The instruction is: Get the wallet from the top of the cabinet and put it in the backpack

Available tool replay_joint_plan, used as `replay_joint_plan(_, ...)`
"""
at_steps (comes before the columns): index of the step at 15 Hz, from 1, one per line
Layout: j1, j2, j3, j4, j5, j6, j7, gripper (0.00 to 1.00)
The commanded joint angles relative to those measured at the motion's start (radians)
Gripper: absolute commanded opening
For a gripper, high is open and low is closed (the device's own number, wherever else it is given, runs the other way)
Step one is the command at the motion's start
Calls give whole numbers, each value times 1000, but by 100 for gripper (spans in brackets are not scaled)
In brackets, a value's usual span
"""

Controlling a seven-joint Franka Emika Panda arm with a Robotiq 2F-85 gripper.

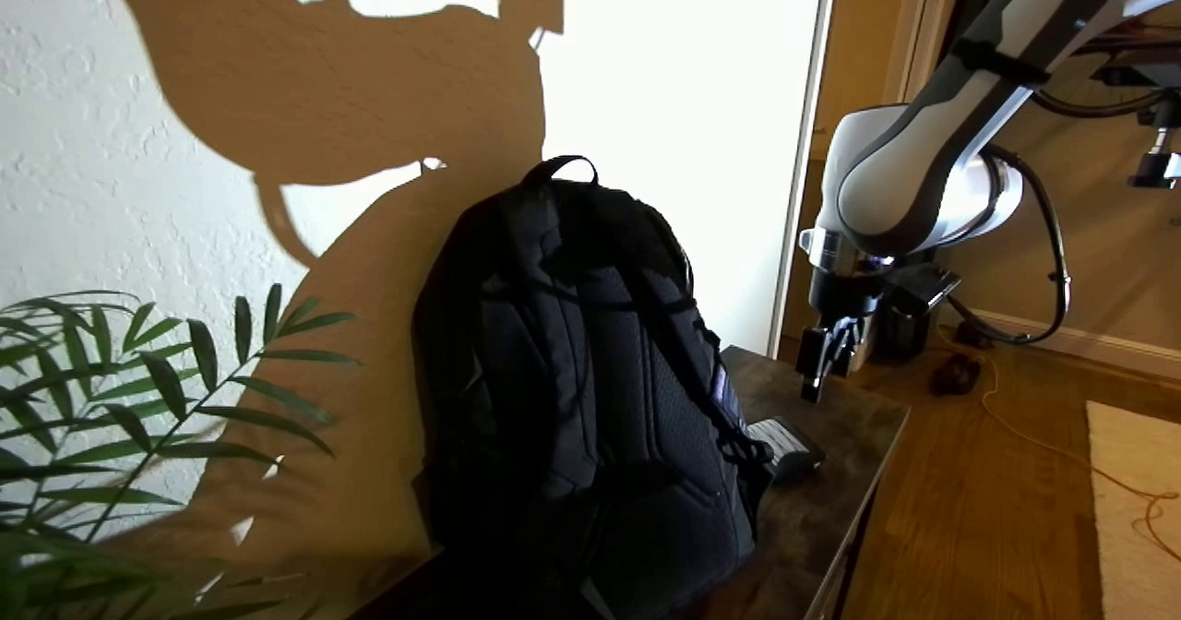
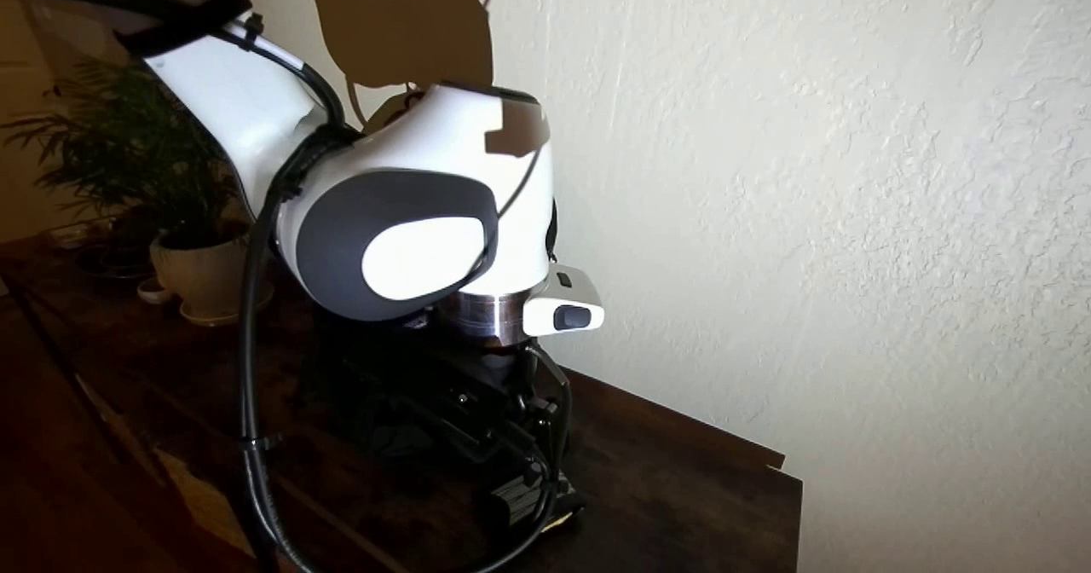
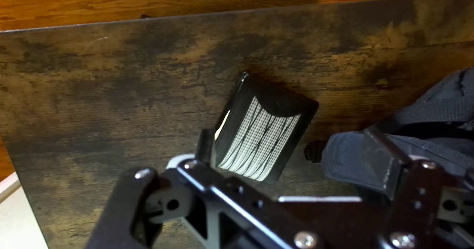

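Observation:
The wallet (image 3: pixel 266 130) is black with a white-grey striped elastic pocket. It lies flat on the dark brown cabinet top (image 3: pixel 111 104) and shows in both exterior views (image 1: pixel 784 445) (image 2: pixel 528 500). The black backpack (image 1: pixel 590 371) stands upright against the wall beside the wallet, its strapped side towards that camera. A grey strap of the backpack reaches in at the right of the wrist view (image 3: pixel 344 156). My gripper (image 3: pixel 295 152) is open with nothing between its fingers. It hangs above the cabinet top (image 1: pixel 828 371), over the wallet. The backpack's opening cannot be made out.
A green plant (image 1: pixel 166 399) stands near the backpack; its white pot (image 2: pixel 204 270) shows in an exterior view. The textured wall (image 2: pixel 810 257) rises behind the cabinet. The cabinet edge drops to the wooden floor (image 1: pixel 996 491). Cables hang along the arm.

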Motion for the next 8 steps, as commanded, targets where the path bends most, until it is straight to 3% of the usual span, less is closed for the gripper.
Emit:
replay_joint_plan(1,-16,-2,15,1,-17,-1,13,100)
replay_joint_plan(8,-39,53,22,41,1,6,9,100)
